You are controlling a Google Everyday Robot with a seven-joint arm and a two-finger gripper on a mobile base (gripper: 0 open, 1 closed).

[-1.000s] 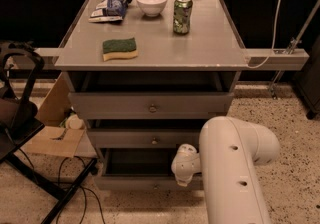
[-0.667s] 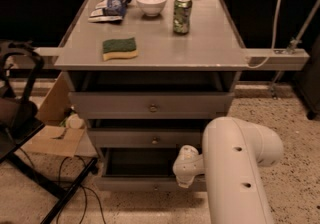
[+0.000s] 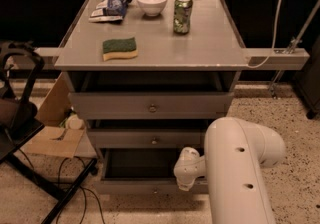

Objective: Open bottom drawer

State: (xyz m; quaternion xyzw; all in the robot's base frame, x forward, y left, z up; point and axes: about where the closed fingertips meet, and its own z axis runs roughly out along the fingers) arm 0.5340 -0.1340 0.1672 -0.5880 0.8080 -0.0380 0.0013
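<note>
Bottom drawer (image 3: 145, 186) stands open, interior dark; hand (image 3: 185, 182) at front edge, grip unclear.

The gripper (image 3: 186, 174), sitting near the 3 o'clock end of the bottom drawer (image 3: 140, 187), is looking like smooth white plastic with a soft shine. The drawer front is looking dull, flat grey. The table top (image 3: 200, 43) is looking smooth and matt. The can (image 3: 182, 14) is shining like metal. The sponge (image 3: 120, 48) is looking rough. The bowl (image 3: 152, 2) is gleaming white.

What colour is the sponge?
The sponge is green on top, yellow underneath, in the camera view. The gripper sits low at the bottom drawer.
</note>
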